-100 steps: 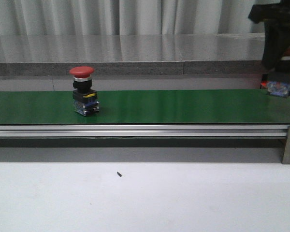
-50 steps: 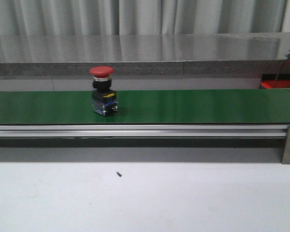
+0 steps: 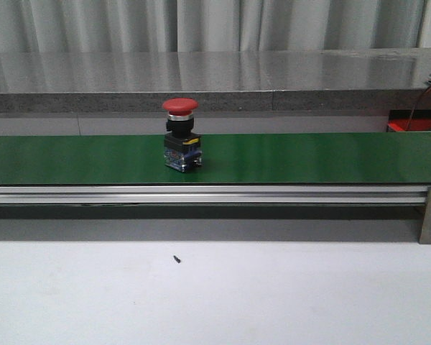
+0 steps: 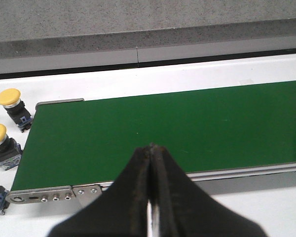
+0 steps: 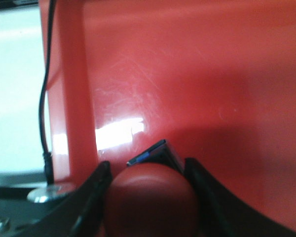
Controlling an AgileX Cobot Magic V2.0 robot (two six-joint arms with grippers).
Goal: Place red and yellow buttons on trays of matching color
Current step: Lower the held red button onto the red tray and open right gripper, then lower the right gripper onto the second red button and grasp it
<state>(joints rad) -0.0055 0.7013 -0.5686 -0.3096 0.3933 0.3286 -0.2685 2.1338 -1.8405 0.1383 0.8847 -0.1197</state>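
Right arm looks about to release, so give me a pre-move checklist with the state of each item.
1. Right pincer grips the domed red-capped button: ok.
2. That button is over the flat glossy red tray, matching colour: ok.
3. Button base resting on the tray floor: cannot tell.
4. Left pincer shut, empty, above the green conveyor belt: ok.
5. Second red-capped button upright on the belt, unheld: ok.
6. Two yellow-capped buttons off the belt's end; yellow tray: cannot tell.
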